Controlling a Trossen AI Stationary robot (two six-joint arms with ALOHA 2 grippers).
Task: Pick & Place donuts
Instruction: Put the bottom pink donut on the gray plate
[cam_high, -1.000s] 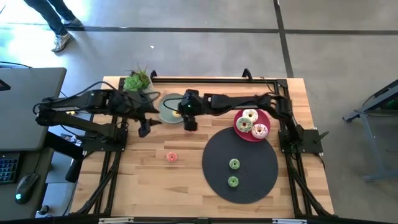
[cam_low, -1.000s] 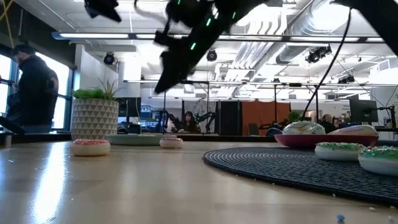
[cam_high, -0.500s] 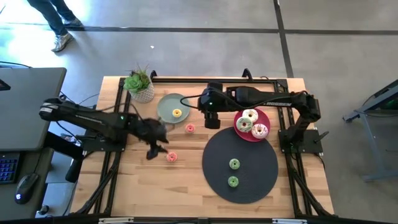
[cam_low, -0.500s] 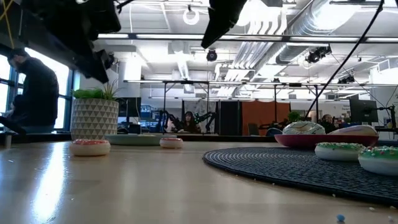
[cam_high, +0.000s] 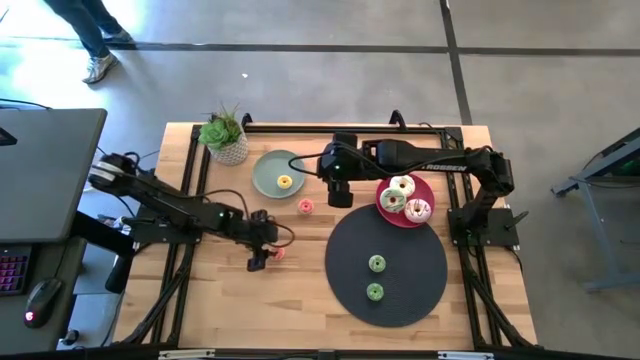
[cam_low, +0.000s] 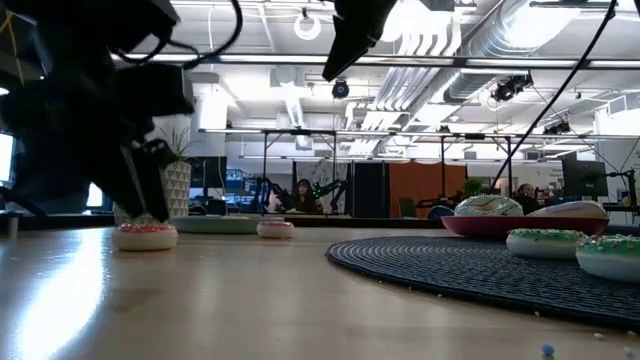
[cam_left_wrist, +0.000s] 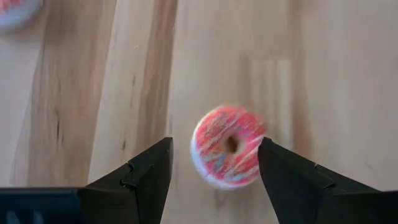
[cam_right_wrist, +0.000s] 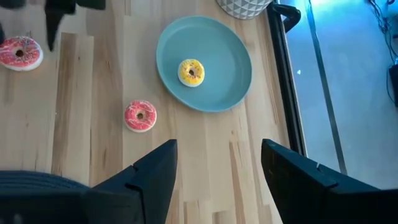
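Yellow donut (cam_right_wrist: 191, 72) on sage-green plate (cam_right_wrist: 233, 53)

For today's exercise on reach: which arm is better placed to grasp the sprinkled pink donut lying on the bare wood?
Left. Its tool hangs open around the pink donut; the right tool hovers farther off.

The left arm reached from the tabletop's left edge toward its middle, stretched low and nearly straight. Its left claw (cam_high: 259, 259) pointed down, close to the tabletop (cam_high: 300, 300), its fingers (cam_left_wrist: 146, 177) spread wide apart with nothing gripped between them. The right arm stretched leftward from its base at the right side, held high and level. The right claw (cam_high: 337, 192) hung well above the surface, its fingers (cam_right_wrist: 158, 174) also spread and empty.
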